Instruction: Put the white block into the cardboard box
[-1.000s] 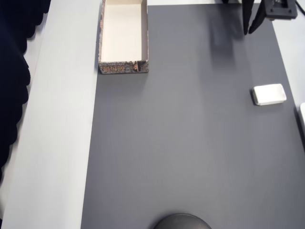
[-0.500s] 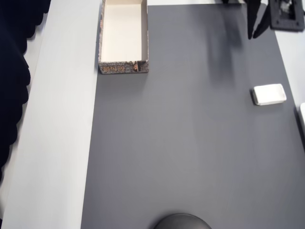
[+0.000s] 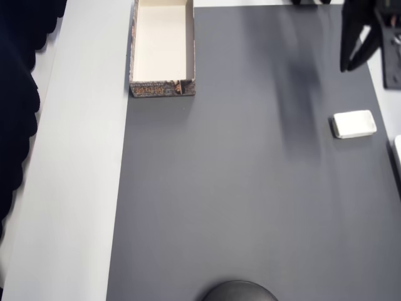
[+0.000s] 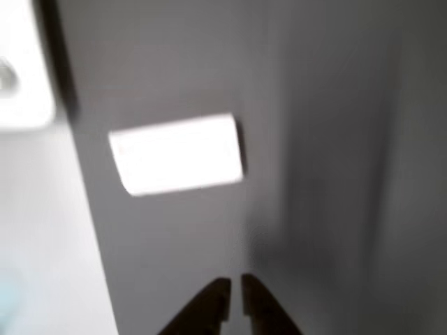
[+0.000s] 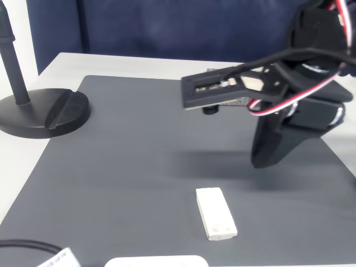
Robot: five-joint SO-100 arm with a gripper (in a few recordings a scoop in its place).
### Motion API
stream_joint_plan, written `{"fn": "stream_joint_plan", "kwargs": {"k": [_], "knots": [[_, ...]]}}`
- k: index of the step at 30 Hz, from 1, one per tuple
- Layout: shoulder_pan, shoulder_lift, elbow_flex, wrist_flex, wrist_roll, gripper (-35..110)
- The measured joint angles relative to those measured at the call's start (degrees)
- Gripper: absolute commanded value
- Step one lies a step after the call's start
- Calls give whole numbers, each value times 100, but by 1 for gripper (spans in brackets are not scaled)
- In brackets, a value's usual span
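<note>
The white block (image 3: 354, 123) lies flat on the dark grey mat near its right edge in the overhead view, and it is in front of the arm in the fixed view (image 5: 216, 213). My gripper (image 3: 348, 66) hangs above the mat a little beyond the block, with its dark fingers almost touching and nothing between them. In the wrist view the fingertips (image 4: 221, 296) point at the mat just short of the blurred block (image 4: 178, 153). The cardboard box (image 3: 161, 50) stands far off at the mat's top left, cream inside and holding nothing.
A bigger white thing (image 3: 397, 157) lies at the right edge, beside the block (image 4: 21, 91). A black stand base (image 5: 39, 111) sits on the mat's far side from the box (image 3: 240, 291). Pale table borders the mat (image 3: 238, 188).
The gripper has moved right and down in the overhead view, closer to the white block. The block and the box have not moved.
</note>
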Motion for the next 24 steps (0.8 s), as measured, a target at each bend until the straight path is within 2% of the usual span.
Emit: {"fn": "stream_joint_plan", "kwargs": {"k": [15,24], "knots": [[-202,-1582,-1354,18,-132,-2],[-272,-2206,-2153,448,-132,-2]]}}
